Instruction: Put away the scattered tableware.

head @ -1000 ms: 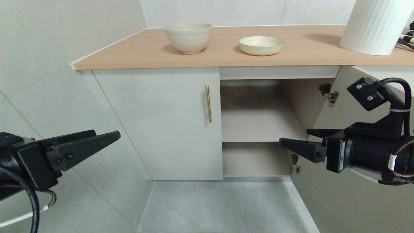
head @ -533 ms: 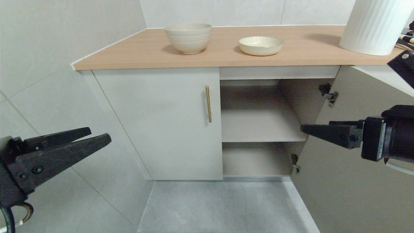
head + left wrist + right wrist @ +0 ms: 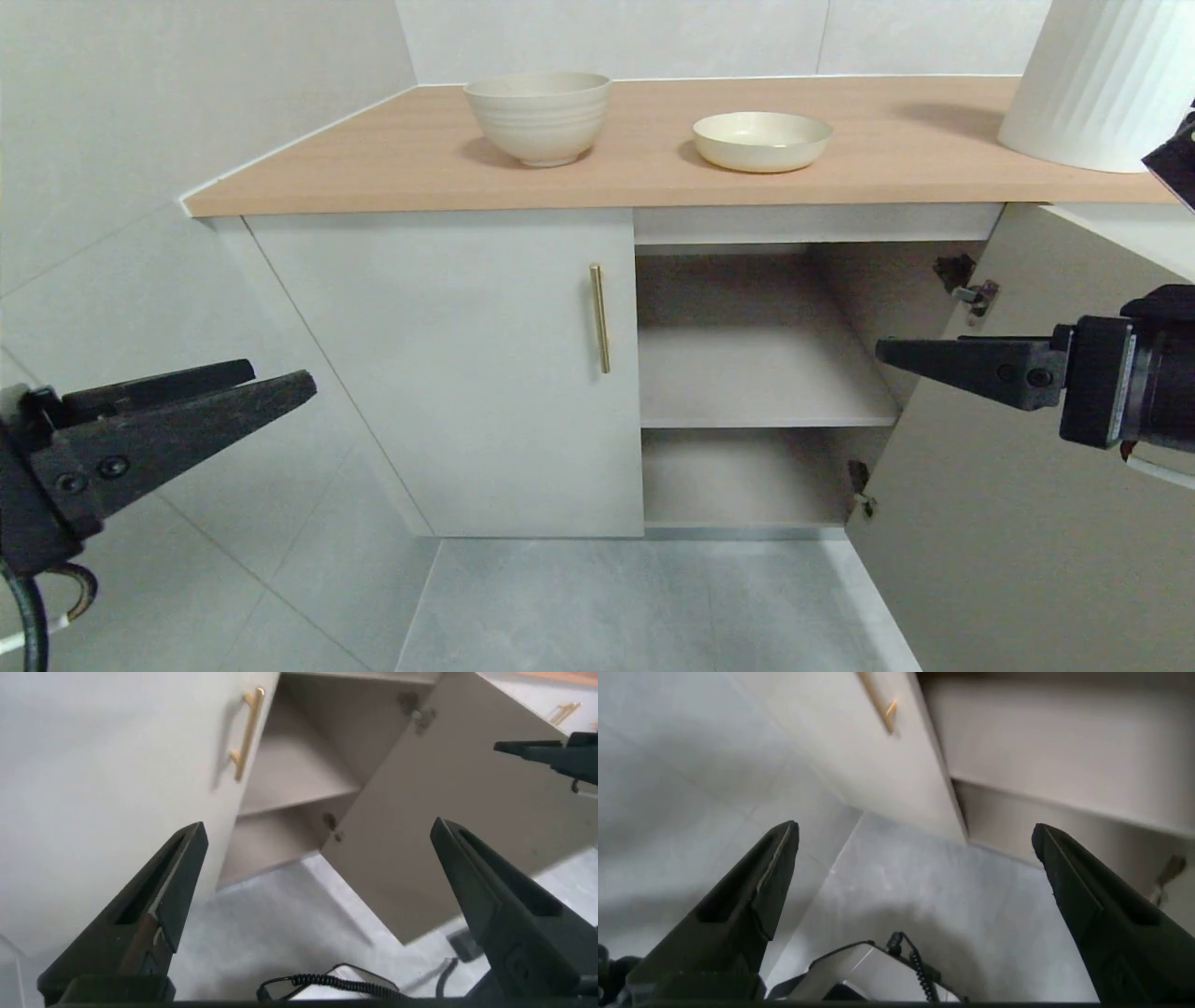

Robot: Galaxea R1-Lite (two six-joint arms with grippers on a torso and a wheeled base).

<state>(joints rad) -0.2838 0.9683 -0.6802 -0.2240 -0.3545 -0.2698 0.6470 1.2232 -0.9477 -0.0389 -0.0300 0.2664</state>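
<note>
Beige bowl [image 3: 539,117], dish [image 3: 762,140] on counter [image 3: 373,168]; left hand [image 3: 282,377], right hand [image 3: 887,350] both spread apart.

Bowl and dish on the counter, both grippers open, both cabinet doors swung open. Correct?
No. Only the right door is open; the left door is shut, as the head view shows. The bowl and dish are on the counter, and the left gripper and right gripper are open.

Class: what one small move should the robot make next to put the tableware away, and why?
Probably lift the right gripper toward the shallow dish on the countertop. Both it and the left gripper are open and empty, the cabinet door stands open, and the dish lies nearer the right arm than the bowl.
</note>
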